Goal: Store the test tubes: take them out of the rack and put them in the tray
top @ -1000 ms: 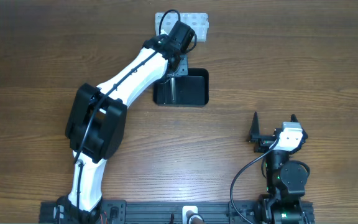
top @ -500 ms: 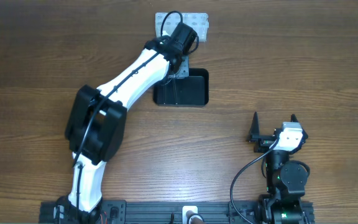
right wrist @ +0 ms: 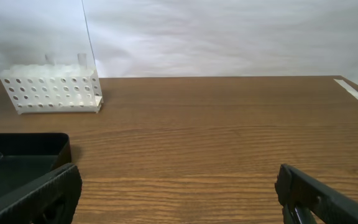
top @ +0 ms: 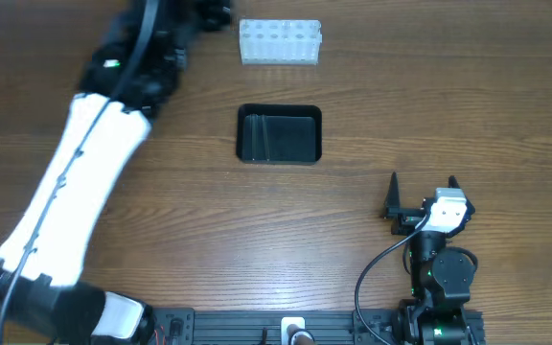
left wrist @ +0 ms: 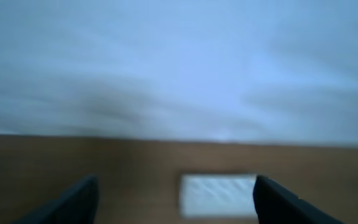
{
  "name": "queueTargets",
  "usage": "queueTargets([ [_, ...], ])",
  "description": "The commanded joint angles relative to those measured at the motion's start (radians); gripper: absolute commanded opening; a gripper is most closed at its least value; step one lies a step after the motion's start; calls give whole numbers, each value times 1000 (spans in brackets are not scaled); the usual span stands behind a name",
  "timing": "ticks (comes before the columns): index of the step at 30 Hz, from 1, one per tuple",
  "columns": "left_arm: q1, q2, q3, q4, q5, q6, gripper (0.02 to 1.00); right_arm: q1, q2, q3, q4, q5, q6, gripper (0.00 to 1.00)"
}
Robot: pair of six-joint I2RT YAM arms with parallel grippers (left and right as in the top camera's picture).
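Observation:
The white test tube rack (top: 280, 42) stands at the back of the table, and a couple of clear tube tops stick up from the rack (right wrist: 53, 88). In front of it lies the black tray (top: 302, 153) with clear tubes (top: 262, 137) in its left part. My left gripper (top: 215, 13) is raised at the far back, left of the rack. Its wrist view shows its fingers (left wrist: 73, 202) open and empty, with the rack (left wrist: 217, 195) far beyond. My right gripper (top: 422, 192) rests open near its base, facing the back of the table.
The white left arm (top: 75, 192) stretches up the left side of the wooden table. A pale wall stands behind the table's far edge. Bare wood lies between the tray and the right gripper.
The left arm has pulled away from the tray and rack, swinging up and to the left, which uncovers both. The right arm has not moved.

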Motion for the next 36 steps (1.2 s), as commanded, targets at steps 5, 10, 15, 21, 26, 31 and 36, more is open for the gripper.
queueTargets([
  [5,153,-210,-285,157,45,148,915,-5,-7,-10,1,2,-1,991],
  [10,218,-386,-562,343,118,148,976,-5,-7,-10,1,2,-1,991],
  [15,261,-574,-840,499,161,148,998,-5,-7,-10,1,2,-1,993],
  [21,296,-791,-1083,556,164,148,996,-6,-7,-10,1,2,-1,993],
  [26,309,-974,-1246,571,165,148,998,-5,-7,-10,1,2,-1,993],
  [31,309,-1157,-1403,601,175,140,998,-5,-7,-10,1,2,-1,991],
  [36,309,-1303,-1554,668,188,140,1000,-5,-7,-10,1,2,-1,991],
])
